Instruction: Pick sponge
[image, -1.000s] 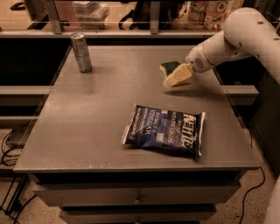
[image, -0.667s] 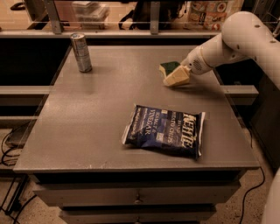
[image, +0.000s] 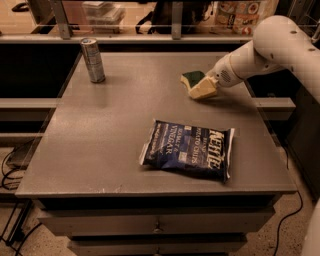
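While the white arm (image: 272, 45) reached in from the right side of the grey table (image: 100, 145), its gripper (image: 201, 90) sat low over the far right part of the tabletop, its pale yellow end pressed up against the sponge (image: 192, 78). The sponge showed its dark green top just to the left of and behind the gripper, down at the table surface. Whether the claw was open or closed, and whether it had any hold on the sponge, could not be told from this view. A dark blue chip bag (image: 187, 149) lay flat nearer the front edge, well apart from the sponge. A silver can (image: 93, 60) stood upright at the far left, well apart from both.
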